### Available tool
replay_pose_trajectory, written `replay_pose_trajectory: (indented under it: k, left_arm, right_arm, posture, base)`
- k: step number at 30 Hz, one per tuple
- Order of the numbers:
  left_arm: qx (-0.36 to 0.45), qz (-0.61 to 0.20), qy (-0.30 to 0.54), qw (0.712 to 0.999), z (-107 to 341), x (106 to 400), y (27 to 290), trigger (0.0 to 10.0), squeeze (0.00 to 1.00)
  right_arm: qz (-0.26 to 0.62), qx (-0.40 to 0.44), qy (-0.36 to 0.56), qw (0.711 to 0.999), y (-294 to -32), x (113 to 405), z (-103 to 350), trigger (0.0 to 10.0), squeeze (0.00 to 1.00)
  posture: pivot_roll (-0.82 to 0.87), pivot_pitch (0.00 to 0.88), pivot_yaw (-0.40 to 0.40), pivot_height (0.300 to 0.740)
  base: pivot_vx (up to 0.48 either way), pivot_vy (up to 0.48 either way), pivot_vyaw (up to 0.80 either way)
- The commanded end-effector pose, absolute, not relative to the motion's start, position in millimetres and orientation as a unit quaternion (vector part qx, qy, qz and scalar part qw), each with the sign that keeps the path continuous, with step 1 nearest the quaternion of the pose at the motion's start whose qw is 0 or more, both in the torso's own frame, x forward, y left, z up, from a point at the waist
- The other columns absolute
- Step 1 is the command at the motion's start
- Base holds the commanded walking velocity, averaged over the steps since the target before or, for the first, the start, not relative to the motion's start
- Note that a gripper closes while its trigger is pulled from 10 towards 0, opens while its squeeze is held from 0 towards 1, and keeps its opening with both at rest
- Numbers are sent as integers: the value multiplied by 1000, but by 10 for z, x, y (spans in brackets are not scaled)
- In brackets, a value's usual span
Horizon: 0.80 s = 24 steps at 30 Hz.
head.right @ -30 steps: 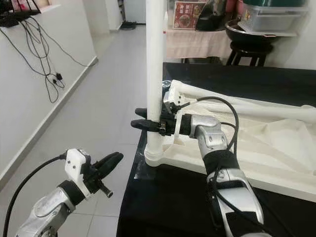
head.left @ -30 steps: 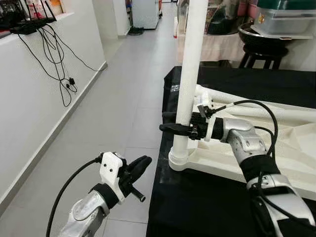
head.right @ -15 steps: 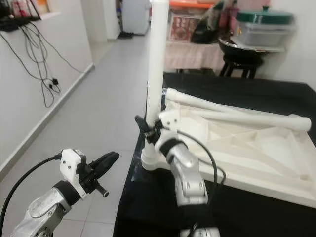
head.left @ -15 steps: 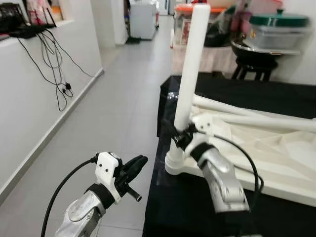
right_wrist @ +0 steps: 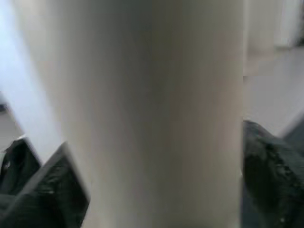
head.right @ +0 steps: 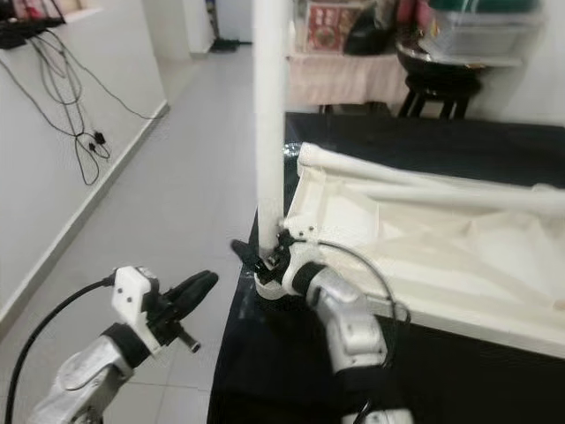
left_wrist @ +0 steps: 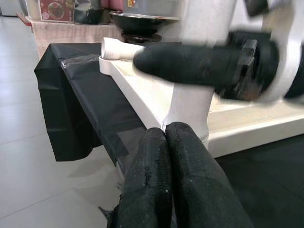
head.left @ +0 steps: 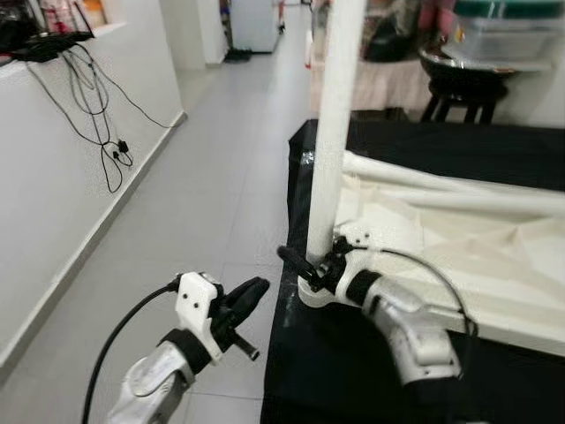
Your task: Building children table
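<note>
Right gripper (head.left: 311, 263) fingers clamp the upright white leg (head.left: 331, 132) low, just above its socket in the upturned white tabletop (head.left: 459, 256) on black cloth (head.left: 353, 371). Left gripper (head.left: 247, 296), fingers pressed together, empty, hovers over the floor beside the cloth edge. Cables (head.left: 101, 115) hang on the wall.

table leg (head.left: 334, 124): plain white
tabletop (head.left: 459, 243): off-white, unpatterned
black cloth (head.left: 353, 371): solid black, slightly glossy at the edge
right gripper (head.left: 311, 269): black fingers, white bracket, silver arm behind
left gripper (head.left: 245, 297): black fingers, white mount, silver arm, black cable
floor tiles (head.left: 212, 185): pale grey with thin darker joints
wall (head.left: 53, 168): white, grey skirting along the bottom
cables (head.left: 101, 115): black
stool (head.left: 463, 97): black
lidded container (head.left: 508, 35): translucent grey box, green lid
tablecloth (head.left: 380, 84): pale pink
</note>
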<state>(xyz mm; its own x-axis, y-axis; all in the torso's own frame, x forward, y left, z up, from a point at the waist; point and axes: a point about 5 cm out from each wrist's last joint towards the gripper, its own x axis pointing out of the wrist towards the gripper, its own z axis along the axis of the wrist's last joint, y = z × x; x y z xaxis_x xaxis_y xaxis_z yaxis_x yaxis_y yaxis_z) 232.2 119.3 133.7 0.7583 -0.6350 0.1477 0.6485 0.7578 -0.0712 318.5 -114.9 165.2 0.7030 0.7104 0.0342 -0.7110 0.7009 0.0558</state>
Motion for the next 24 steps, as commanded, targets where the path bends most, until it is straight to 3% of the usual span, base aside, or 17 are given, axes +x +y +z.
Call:
replay_pose_trajectory:
  k: [1, 2, 3, 4, 6, 17, 18, 19, 24]
  left_arm:
    - [-55, -340, -49, 937, 1301, 2322, 1199, 10000, 0]
    - [-55, -340, -49, 937, 1301, 2322, 1199, 10000, 0]
    - [-54, -340, -49, 938, 1300, 2327, 1195, 10000, 0]
    - [-54, -340, -49, 938, 1300, 2327, 1195, 10000, 0]
    - [-50, -340, -48, 938, 1295, 2328, 1189, 10000, 0]
    - [-29, -349, -50, 935, 1294, 2273, 1147, 10000, 0]
    - [-29, -352, -49, 934, 1295, 2252, 1135, 10000, 0]
    - [-22, -347, -50, 936, 1296, 2233, 1133, 10000, 0]
    - [-17, -341, -50, 939, 1300, 2191, 1129, 10000, 0]
  right_arm:
    - [446, 8, -4, 895, -1187, 3228, 1713, 10000, 0]
    - [446, 8, -4, 895, -1187, 3228, 1713, 10000, 0]
    - [492, -25, 8, 870, -1284, 3281, 1728, 10000, 0]
    - [492, -25, 8, 870, -1284, 3281, 1728, 10000, 0]
    - [545, -54, 33, 836, -1430, 3366, 1749, 10000, 0]
    - [578, -31, 61, 813, -1510, 3557, 1866, 10000, 0]
    - [576, -25, 64, 814, -1543, 3570, 1869, 5765, 0]
    - [578, -19, 69, 813, -1598, 3582, 1856, 0, 0]
    - [587, -8, 75, 806, -1713, 3569, 1818, 0, 0]
  posture:
    - [-11, 14, 4, 740]
    - [-11, 14, 4, 740]
    - [-11, 13, 2, 740]
    - [-11, 13, 2, 740]
    - [-3, 9, 3, 740]
    - [11, 0, 3, 740]
    - [15, 0, 4, 740]
    - [11, 0, 4, 740]
    - [-3, 0, 11, 740]
  base:
    - [0, 0, 0]
    - [0, 0, 0]
    - [0, 0, 0]
    - [0, 0, 0]
    - [0, 0, 0]
    - [0, 0, 0]
    - [0, 0, 0]
    - [0, 0, 0]
    - [0, 0, 0]
